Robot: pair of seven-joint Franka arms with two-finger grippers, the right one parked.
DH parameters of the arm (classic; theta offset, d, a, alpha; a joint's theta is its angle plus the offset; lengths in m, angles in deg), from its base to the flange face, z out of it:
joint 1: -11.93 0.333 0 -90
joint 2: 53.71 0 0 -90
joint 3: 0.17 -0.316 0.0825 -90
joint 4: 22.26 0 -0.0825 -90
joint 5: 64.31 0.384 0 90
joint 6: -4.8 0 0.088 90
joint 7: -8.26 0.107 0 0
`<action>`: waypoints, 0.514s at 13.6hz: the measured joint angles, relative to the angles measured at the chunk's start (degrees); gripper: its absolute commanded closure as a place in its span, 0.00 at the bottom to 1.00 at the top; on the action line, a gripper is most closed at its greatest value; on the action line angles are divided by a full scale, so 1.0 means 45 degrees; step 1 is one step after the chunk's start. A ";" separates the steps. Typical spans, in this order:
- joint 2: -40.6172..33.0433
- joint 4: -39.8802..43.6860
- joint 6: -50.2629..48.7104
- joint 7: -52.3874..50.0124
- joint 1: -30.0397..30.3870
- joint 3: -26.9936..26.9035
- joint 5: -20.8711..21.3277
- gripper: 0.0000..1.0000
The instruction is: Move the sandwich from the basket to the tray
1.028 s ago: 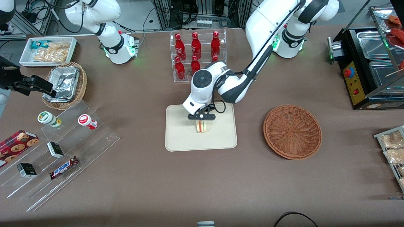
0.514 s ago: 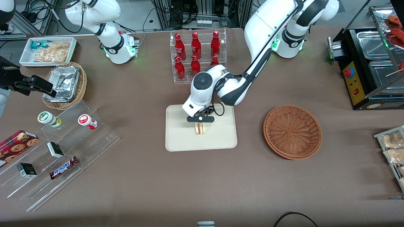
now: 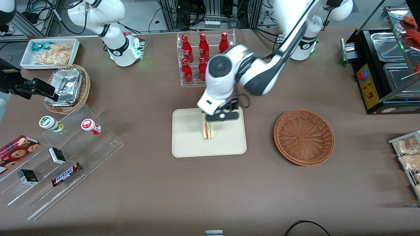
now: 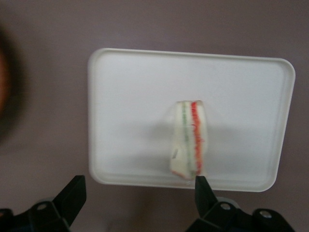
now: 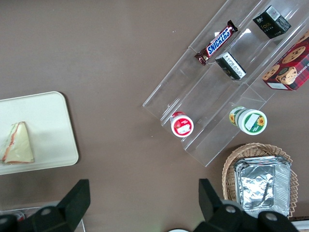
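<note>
The sandwich (image 3: pixel 208 130) stands on its edge on the cream tray (image 3: pixel 187 144), its red and green filling showing. Above it hangs the tool (image 3: pixel 220 117), fingers spread wide and released, gripping nothing. The woven basket (image 3: pixel 304 136) sits empty on the desk (image 3: pixel 210 190) toward the working arm's end.

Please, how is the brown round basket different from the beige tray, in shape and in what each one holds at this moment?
The basket is round, reddish-brown woven wicker; the tray is a flat, smooth cream rectangle with rounded corners. The basket holds nothing; the tray carries the sandwich. The gripper hangs open above the tray, not over the basket, which lies toward the working arm's end. Both rest on the brown table and have low rims.
</note>
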 measured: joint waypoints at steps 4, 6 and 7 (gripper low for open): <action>-0.2513 -0.0086 -0.2925 0.0139 0.1845 -0.0068 0.0002 0.01; -0.3296 -0.0288 -0.3643 0.0976 0.2942 -0.0095 0.0003 0.01; -0.3606 -0.0397 -0.4056 0.1659 0.3497 -0.0103 0.0000 0.01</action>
